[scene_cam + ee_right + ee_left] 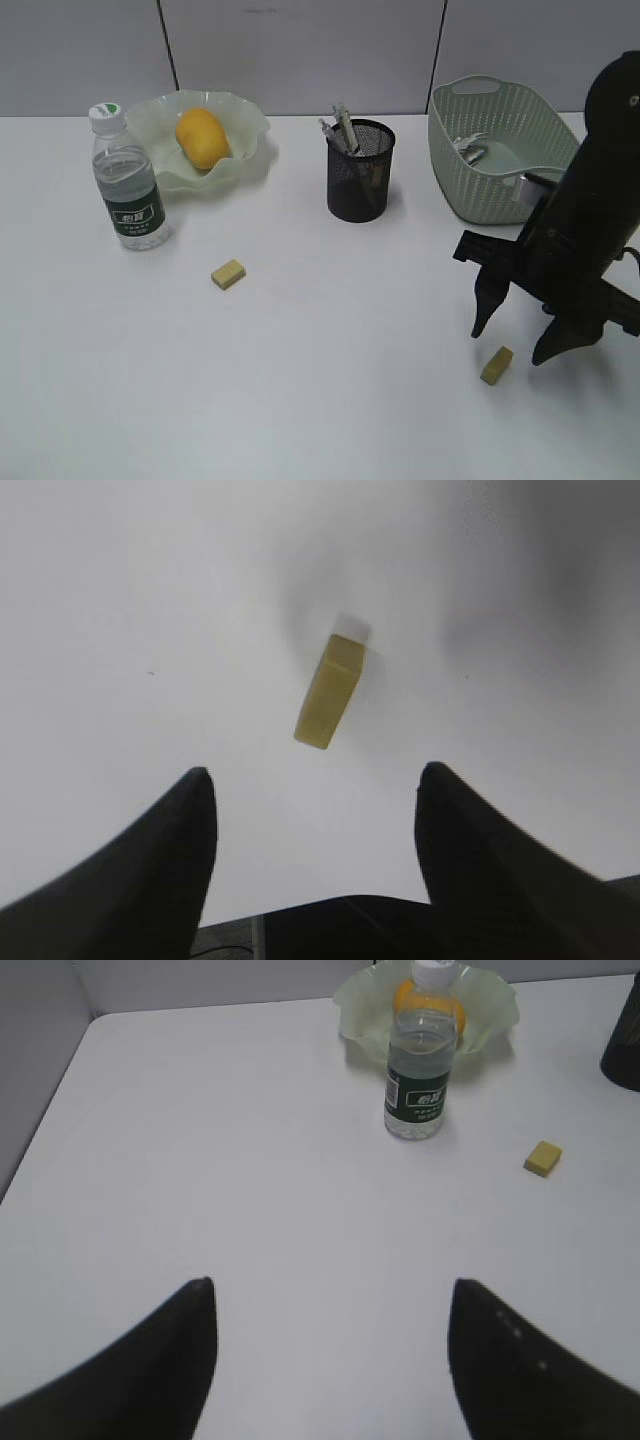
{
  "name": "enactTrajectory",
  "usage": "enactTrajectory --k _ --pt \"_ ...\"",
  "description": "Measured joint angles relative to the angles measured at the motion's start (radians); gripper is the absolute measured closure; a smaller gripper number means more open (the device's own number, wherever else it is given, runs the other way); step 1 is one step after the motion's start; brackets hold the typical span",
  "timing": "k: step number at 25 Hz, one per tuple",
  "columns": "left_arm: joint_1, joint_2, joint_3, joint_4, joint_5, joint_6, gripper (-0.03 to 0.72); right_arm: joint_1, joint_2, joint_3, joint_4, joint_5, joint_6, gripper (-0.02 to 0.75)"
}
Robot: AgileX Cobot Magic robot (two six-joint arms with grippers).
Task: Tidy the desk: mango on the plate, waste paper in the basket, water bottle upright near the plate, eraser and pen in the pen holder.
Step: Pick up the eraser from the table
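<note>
So the right claw [512,347] is hanging spread over the eraser [497,365], probably light and rubbery, pinching its long sides seems best.

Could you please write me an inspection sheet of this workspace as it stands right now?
Surface: white desk, bare in front.
Job's things: mango in the ruffled plate; water bottle upright beside the plate; pens in the mesh pen holder; waste paper in the basket; two erasers loose, left eraser and right eraser.
Clutter: nothing seen.
Grippers: right claw open, above the right eraser, apart from it; left claw open, empty.
Cables: one at the right arm's edge.
Surroundings: grey panel wall.
</note>
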Motion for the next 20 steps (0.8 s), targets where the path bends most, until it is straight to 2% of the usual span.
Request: enactTrajectory --k 6,20 --pt "0.000 0.000 0.000 0.000 0.000 0.000 0.141 0.000 0.092 0.000 0.038 -0.042 0.008 0.260" --pt "0.000 0.000 0.000 -0.001 0.000 0.000 0.141 0.000 0.155 0.000 0.010 -0.136 0.008 0.273"
